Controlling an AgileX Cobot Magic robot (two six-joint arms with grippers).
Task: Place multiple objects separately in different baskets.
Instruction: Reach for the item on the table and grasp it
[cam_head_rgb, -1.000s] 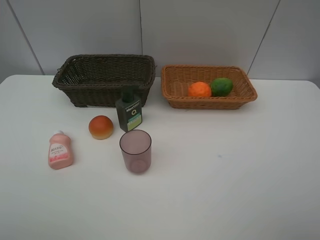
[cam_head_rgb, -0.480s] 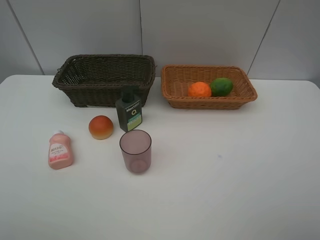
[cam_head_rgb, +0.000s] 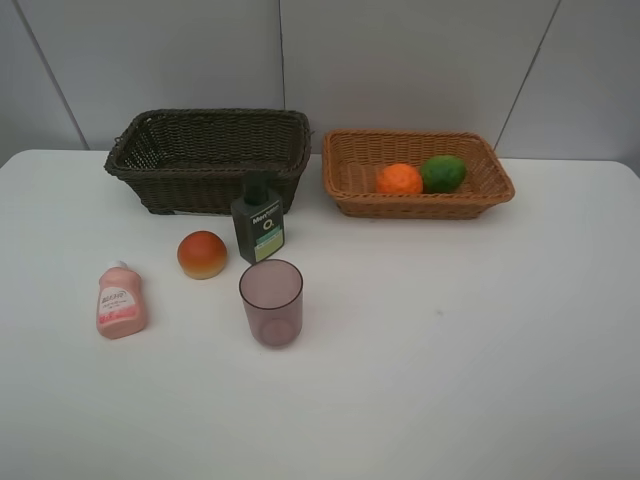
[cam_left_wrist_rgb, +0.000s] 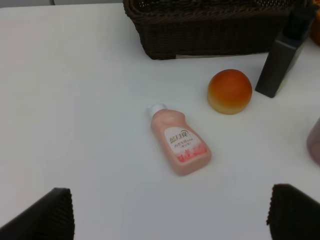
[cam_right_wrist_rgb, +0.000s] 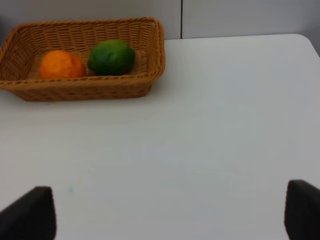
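The mandarin (cam_head_rgb: 399, 179) and lime (cam_head_rgb: 443, 173) lie in the light tan basket (cam_head_rgb: 420, 206). The dark brown basket (cam_head_rgb: 210, 117) holds nothing that I can see. In front of it stand the dark green bottle (cam_head_rgb: 259, 225) and the purple-tinted cup (cam_head_rgb: 271, 302). The peach-like fruit (cam_head_rgb: 202, 254) sits left of the bottle, and the pink bottle (cam_head_rgb: 120, 301) lies flat further left. Neither arm shows in the high view. My left gripper (cam_left_wrist_rgb: 167, 215) is open, short of the pink bottle (cam_left_wrist_rgb: 180, 145). My right gripper (cam_right_wrist_rgb: 167, 212) is open over bare table, well short of the tan basket (cam_right_wrist_rgb: 85, 91).
The white table (cam_head_rgb: 480, 330) meets a grey panelled wall behind the baskets. In the left wrist view the fruit (cam_left_wrist_rgb: 229, 91) and green bottle (cam_left_wrist_rgb: 282, 60) stand close together before the dark basket (cam_left_wrist_rgb: 210, 35).
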